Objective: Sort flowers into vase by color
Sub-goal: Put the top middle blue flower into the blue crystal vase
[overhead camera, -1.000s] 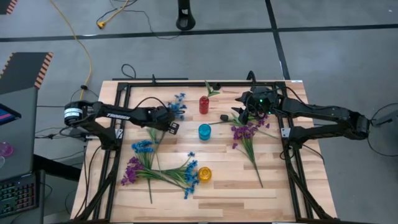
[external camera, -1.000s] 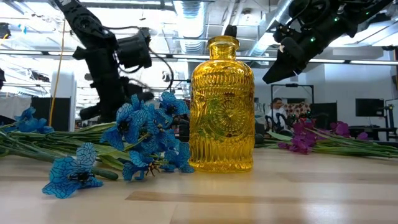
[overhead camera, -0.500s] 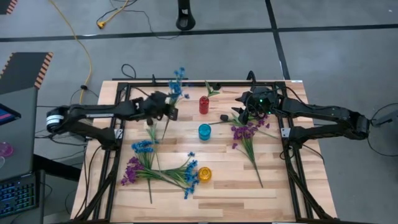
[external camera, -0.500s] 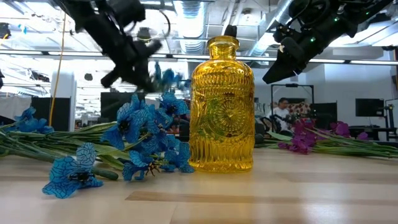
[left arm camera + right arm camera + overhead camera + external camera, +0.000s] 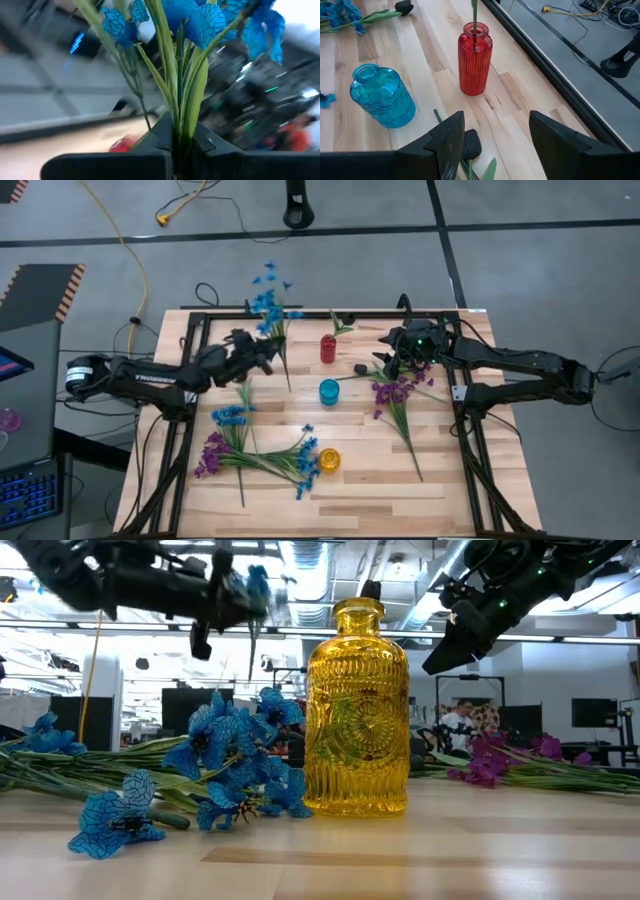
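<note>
Spanning the middle of the high view: a wooden table [image 5: 400,490] edged by a black frame, both dark arms reaching in from the sides. Reaching from the left, the left gripper [image 5: 262,352] near the table's far-left part, fingers pinched tight on the stem of a blue flower sprig [image 5: 268,302]; stem clamped between the two dark fingers [image 5: 165,134] in the left wrist view, blue blooms fanned out past them, and in the high view the blooms pointing out beyond the table's far edge. Raised clear of the tabletop in the low view. Poised at the far right of the table, the right gripper [image 5: 398,360], fingers spread apart with nothing between them, above a dark-budded stem [image 5: 470,145] lying on the wood, near a sprig of purple flowers [image 5: 397,394]. Lying at the near left: a heap of blue and purple flowers [image 5: 250,455], stems crossing, just beside the yellow vase [image 5: 329,460]. Standing mid-table: the blue vase [image 5: 329,391]. Standing farther back: the red vase [image 5: 327,348], upright, a thin green stem [image 5: 474,15] rising from its mouth. Resting on the wood near the red vase: a small dark bud [image 5: 360,368]. Trailing across the grey floor beyond the table: a yellow cable [image 5: 140,240].
</note>
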Available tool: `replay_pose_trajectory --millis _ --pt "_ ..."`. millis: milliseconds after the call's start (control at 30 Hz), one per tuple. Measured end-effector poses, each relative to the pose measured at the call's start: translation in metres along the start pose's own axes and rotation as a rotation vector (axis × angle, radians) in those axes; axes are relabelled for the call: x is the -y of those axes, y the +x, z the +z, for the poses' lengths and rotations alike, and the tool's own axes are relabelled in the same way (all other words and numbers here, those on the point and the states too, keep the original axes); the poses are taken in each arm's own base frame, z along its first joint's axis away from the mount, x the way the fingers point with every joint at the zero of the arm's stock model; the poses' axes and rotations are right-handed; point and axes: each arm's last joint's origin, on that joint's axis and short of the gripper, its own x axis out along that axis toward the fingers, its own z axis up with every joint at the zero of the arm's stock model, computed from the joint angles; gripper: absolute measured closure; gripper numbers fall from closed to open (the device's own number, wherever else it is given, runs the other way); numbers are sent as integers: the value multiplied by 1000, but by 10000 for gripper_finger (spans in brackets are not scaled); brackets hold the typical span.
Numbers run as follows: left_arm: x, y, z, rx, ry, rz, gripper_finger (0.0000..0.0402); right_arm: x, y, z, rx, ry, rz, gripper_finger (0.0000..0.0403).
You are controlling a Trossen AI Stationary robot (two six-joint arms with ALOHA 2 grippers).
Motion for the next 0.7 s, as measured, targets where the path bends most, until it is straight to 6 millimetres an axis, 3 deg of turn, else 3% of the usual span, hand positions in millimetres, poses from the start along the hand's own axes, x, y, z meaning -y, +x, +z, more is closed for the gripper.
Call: replay_pose_trajectory --millis 133,300,700 --pt "6 -9 -4 99 101 -107 401 0 0 0 1 0 0 152" --pt "15 -2 -16 85 263 -185 401 0 0 0 3 0 0 152" --pt "40 56 -40 119 365 -424 401 0 0 0 3 1 0 152"
